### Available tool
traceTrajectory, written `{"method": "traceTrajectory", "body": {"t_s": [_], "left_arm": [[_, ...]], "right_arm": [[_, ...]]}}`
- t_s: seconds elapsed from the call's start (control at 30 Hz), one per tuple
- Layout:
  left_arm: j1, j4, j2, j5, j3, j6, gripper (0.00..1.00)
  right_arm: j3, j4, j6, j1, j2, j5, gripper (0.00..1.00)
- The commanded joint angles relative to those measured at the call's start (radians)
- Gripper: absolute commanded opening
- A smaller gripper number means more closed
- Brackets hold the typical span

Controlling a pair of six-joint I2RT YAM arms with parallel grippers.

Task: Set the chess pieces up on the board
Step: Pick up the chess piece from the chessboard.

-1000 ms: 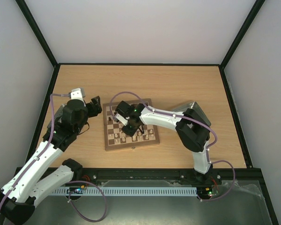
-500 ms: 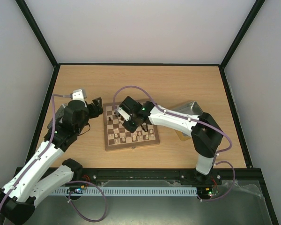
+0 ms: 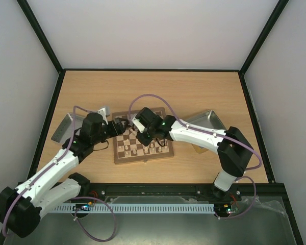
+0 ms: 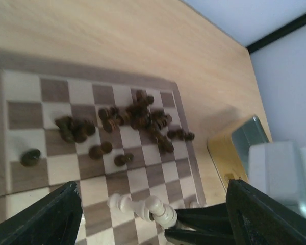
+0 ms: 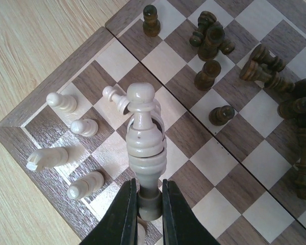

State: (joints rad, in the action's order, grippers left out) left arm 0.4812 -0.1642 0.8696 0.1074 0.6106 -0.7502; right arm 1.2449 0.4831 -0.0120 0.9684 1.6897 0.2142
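Note:
The board lies mid-table. My right gripper is shut on the base of a pale cream piece and holds it above the board's near half; in the top view the gripper is over the board's middle. Several cream pieces lie or stand on that half. Dark brown pieces are heaped further across the board. My left gripper is open and empty, its fingers spread wide over the board's left edge. It faces the held cream piece.
A grey metal tray sits right of the board, with a corner also in the left wrist view. Another grey tray lies at the left, behind my left arm. Black frame rails and white walls bound the wooden table.
My left arm has swung right, bringing its open gripper to the board's left edge. My right arm's elbow has stretched out to the right while its gripper stayed over the board.

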Motion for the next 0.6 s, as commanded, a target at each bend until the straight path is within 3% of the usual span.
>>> {"method": "traceTrajectory", "body": {"t_s": [0.0,0.1,0.3,0.43,0.57], "left_arm": [[-0.013,0.158,0.052,0.194,-0.054,-0.114,0.77],[-0.02,0.208,0.077,0.222,-0.077,-0.137,0.71],[-0.056,0.286,0.003,0.162,-0.163,-0.141,0.71],[-0.069,0.417,-0.105,0.159,-0.267,-0.183,0.74],[-0.077,0.467,-0.159,0.198,-0.279,-0.236,0.78]], "right_arm": [[-0.031,-0.072,-0.01,-0.004,-0.046,0.011,0.05],[-0.045,-0.091,-0.017,-0.003,-0.057,0.006,0.05],[-0.066,-0.136,-0.049,-0.002,-0.105,0.001,0.04],[-0.074,-0.157,-0.064,-0.004,-0.166,0.011,0.05],[-0.074,-0.172,-0.066,-0.003,-0.244,0.027,0.05]]}}
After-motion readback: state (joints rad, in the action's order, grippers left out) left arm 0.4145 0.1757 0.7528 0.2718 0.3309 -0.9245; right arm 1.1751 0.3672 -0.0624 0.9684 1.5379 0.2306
